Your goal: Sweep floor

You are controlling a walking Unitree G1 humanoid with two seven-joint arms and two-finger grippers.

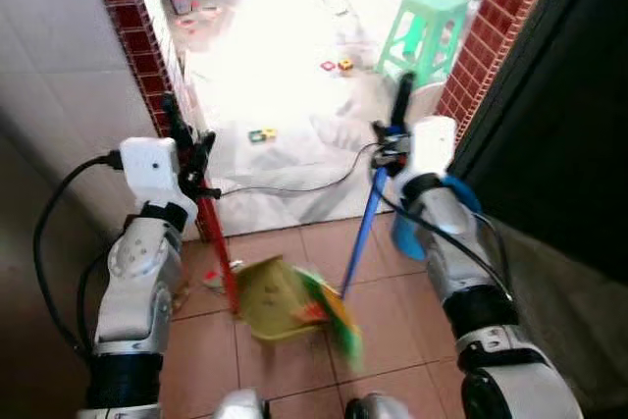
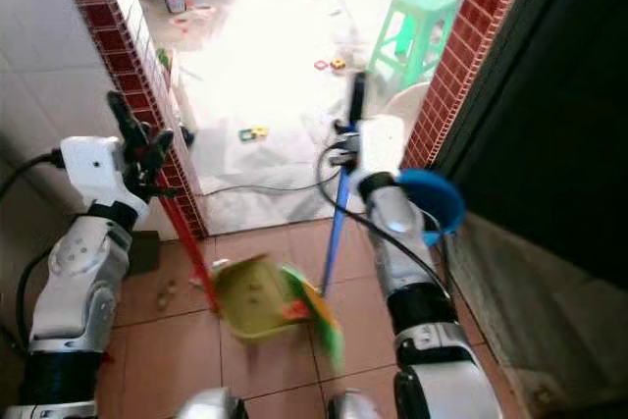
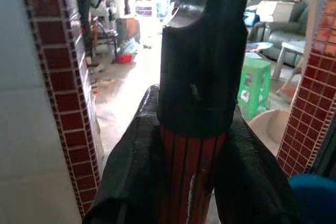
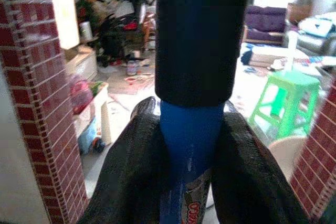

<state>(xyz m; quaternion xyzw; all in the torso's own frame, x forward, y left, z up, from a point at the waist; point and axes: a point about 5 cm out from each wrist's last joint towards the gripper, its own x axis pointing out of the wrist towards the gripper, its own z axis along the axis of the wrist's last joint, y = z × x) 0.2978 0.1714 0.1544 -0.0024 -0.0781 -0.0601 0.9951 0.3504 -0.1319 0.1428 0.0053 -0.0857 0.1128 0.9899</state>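
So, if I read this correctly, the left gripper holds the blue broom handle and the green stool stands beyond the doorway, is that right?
Not quite. The left gripper holds the red handle, as the left wrist view shows; the blue broom handle is in the right gripper. The green stool does stand beyond the doorway.

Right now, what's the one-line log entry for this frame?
left gripper: shut on dustpan handle | right gripper: shut on broom handle | dustpan and broom head together on tiles

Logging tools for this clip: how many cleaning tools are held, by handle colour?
Red-handled yellow-green plastic dustpan, in the left gripper: 1
Blue-handled broom with green bristles, in the right gripper: 1
Total: 2
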